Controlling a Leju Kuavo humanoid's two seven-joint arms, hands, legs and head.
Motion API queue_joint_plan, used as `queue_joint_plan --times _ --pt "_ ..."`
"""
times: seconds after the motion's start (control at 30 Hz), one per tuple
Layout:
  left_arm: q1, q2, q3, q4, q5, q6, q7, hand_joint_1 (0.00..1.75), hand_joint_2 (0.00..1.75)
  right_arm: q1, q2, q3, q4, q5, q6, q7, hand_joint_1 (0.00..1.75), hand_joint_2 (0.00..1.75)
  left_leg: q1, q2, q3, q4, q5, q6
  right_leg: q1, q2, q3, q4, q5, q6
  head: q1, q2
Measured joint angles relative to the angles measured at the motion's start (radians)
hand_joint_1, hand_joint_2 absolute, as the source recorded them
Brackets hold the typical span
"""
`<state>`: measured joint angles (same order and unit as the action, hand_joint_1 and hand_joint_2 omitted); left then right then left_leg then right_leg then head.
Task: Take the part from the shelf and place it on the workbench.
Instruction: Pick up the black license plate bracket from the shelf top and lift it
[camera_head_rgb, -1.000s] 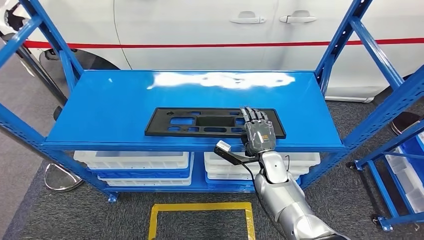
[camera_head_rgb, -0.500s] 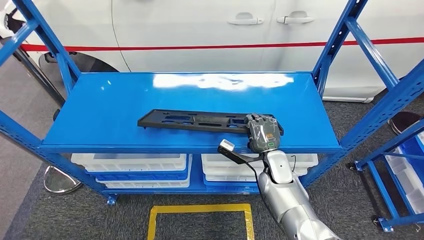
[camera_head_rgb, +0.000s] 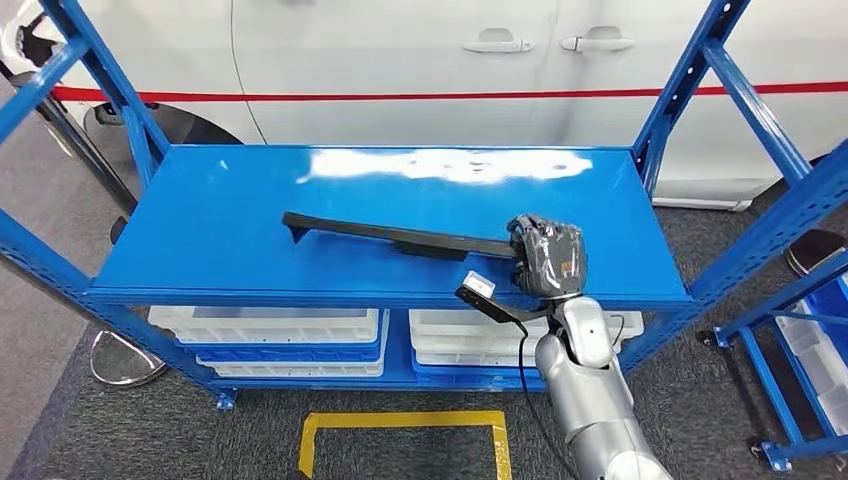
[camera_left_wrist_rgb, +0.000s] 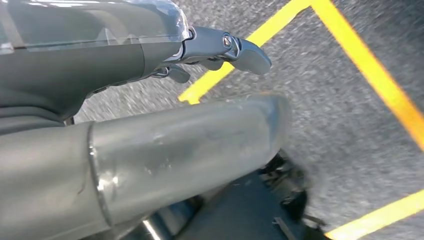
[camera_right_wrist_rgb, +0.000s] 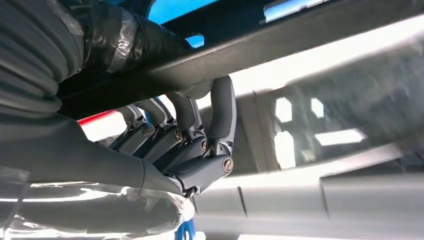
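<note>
The part (camera_head_rgb: 400, 238) is a long black plastic panel with cut-outs. It is tipped up on edge over the blue shelf board (camera_head_rgb: 230, 220). My right hand (camera_head_rgb: 548, 258) grips its right end, near the shelf's front right. In the right wrist view the dark fingers (camera_right_wrist_rgb: 200, 145) curl around the part's edge (camera_right_wrist_rgb: 280, 37). The part's left end sits just above or on the board; I cannot tell which. My left hand (camera_left_wrist_rgb: 150, 100) hangs over the grey floor with nothing in it, thumb and fingers apart.
A white car (camera_head_rgb: 400, 60) with a red stripe stands close behind the shelf. Blue uprights (camera_head_rgb: 690, 90) frame both sides. White bins (camera_head_rgb: 270, 330) sit on the lower level. A yellow tape square (camera_head_rgb: 400, 440) marks the floor in front. Another blue rack (camera_head_rgb: 810, 330) stands at right.
The part lay flat under my right hand a second ago. Now the hand has closed around its right end, tipped it up on edge and shifted slightly right.
</note>
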<state>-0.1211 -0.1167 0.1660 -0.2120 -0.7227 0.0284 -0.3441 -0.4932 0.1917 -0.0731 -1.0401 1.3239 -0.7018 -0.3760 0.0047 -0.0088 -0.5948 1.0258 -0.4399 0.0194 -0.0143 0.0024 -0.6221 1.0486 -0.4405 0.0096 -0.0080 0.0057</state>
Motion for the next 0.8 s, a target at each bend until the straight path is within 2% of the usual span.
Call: queue_joint_plan --times 0.07,0.13,0.17,0.23,0.27,0.3,0.33,0.37,0.4,0.47,0.53,0.63,0.7,0.77,0.8 --pt "0.0 0.0 0.016 0.0 0.009 -0.004 -0.03 0.0 0.0 0.012 0.031 0.004 -0.106 -0.025 0.0 -0.064 1.75 1.75 0.0 0.001 -0.002 0.002 -0.003 -0.011 0.002 0.004 -0.003 0.0 -0.001 -0.012 0.0 0.0" --pt "0.0 0.0 0.029 0.0 0.011 -0.002 -0.049 0.0 0.0 0.02 0.056 0.04 -0.21 -0.024 0.0 -0.043 1.75 1.75 0.003 0.003 -0.01 0.023 -0.021 -0.023 0.001 0.004 -0.002 -0.004 0.0 -0.025 0.0 0.0" --pt "0.0 0.0 0.033 0.0 0.011 0.0 -0.054 0.0 0.44 0.022 0.062 0.067 -0.252 -0.02 0.0 -0.017 1.75 1.75 0.004 0.003 -0.024 0.057 -0.044 -0.027 0.0 0.003 0.0 -0.006 0.0 -0.03 -0.001 0.0" --pt "0.001 0.0 0.041 0.0 0.008 0.007 -0.058 0.0 1.31 0.025 0.065 0.118 -0.317 -0.019 0.001 0.013 1.75 1.75 0.006 0.003 -0.078 0.176 -0.106 -0.034 0.002 -0.001 0.002 -0.007 -0.001 -0.037 -0.001 0.0" --pt "0.002 0.0 0.043 0.0 0.004 0.014 -0.059 0.0 1.75 0.028 0.065 0.141 -0.344 -0.02 0.001 0.021 1.75 1.75 0.006 0.003 -0.107 0.235 -0.128 -0.036 0.004 -0.002 0.002 -0.006 -0.002 -0.038 -0.001 0.0" --pt "0.004 0.0 0.045 0.0 -0.001 0.024 -0.058 0.0 1.75 0.03 0.064 0.169 -0.368 -0.021 0.001 0.036 1.75 1.75 0.006 0.003 -0.125 0.271 -0.134 -0.036 0.006 -0.003 0.002 -0.005 -0.003 -0.04 -0.001 0.0" --pt "0.006 -0.001 0.046 0.0 -0.007 0.035 -0.057 0.0 1.75 0.028 0.061 0.203 -0.389 -0.022 0.002 0.06 1.75 1.75 0.006 0.003 -0.126 0.271 -0.121 -0.034 0.008 -0.002 0.002 -0.004 -0.004 -0.041 -0.001 0.0" --pt "0.006 -0.001 0.046 0.0 -0.013 0.045 -0.055 0.0 1.75 0.022 0.056 0.242 -0.406 -0.023 0.002 0.093 1.75 1.75 0.006 0.003 -0.109 0.233 -0.091 -0.031 0.009 -0.001 0.003 -0.002 -0.005 -0.042 -0.001 0.0" --pt "0.006 -0.002 0.047 0.0 -0.018 0.053 -0.054 0.0 1.75 0.01 0.05 0.286 -0.42 -0.023 0.003 0.132 1.75 1.75 0.005 0.003 -0.079 0.168 -0.054 -0.025 0.01 0.002 0.004 -0.001 -0.006 -0.042 -0.001 0.0" --pt "0.003 -0.004 0.049 0.0 -0.028 0.062 -0.051 0.0 1.75 -0.024 0.034 0.369 -0.44 -0.023 0.006 0.203 1.75 1.75 -0.001 0.004 -0.024 0.05 -0.009 -0.012 0.014 0.005 0.003 0.001 -0.007 -0.039 -0.001 0.0" --pt "0.001 -0.007 0.051 0.0 -0.034 0.059 -0.04 0.0 1.75 -0.056 0.013 0.44 -0.451 -0.027 0.015 0.251 1.75 1.75 -0.007 0.003 -0.006 0.009 -0.005 -0.004 0.014 0.005 0.001 -0.001 -0.006 -0.03 -0.001 0.0" --pt "0.006 -0.013 0.057 0.0 -0.025 0.031 -0.014 0.0 1.75 -0.091 -0.01 0.513 -0.456 -0.037 0.03 0.278 1.75 1.75 -0.002 0.003 0.001 -0.011 0.006 0.008 0.013 0.003 0.0 0.007 -0.013 -0.013 -0.001 0.0" --pt "0.008 -0.017 0.065 0.0 -0.015 0.013 -0.006 0.0 1.75 -0.114 -0.026 0.549 -0.456 -0.041 0.037 0.284 1.75 1.75 0.003 0.005 0.006 -0.021 0.013 0.016 0.012 0.003 -0.035 0.081 -0.059 -0.005 0.0 0.0" --pt "0.01 -0.019 0.071 0.0 -0.013 0.002 -0.004 0.0 1.75 -0.126 -0.04 0.575 -0.455 -0.046 0.042 0.29 1.75 1.75 0.003 0.005 0.005 -0.021 0.013 0.021 0.009 0.003 -0.095 0.204 -0.116 0.001 -0.001 0.0" --pt "0.011 -0.019 0.072 0.0 -0.019 0.001 -0.004 0.0 1.75 -0.128 -0.046 0.584 -0.453 -0.05 0.046 0.293 1.75 1.75 0.003 0.005 0.005 -0.02 0.012 0.021 0.007 0.002 -0.116 0.245 -0.124 0.003 0.0 0.0"
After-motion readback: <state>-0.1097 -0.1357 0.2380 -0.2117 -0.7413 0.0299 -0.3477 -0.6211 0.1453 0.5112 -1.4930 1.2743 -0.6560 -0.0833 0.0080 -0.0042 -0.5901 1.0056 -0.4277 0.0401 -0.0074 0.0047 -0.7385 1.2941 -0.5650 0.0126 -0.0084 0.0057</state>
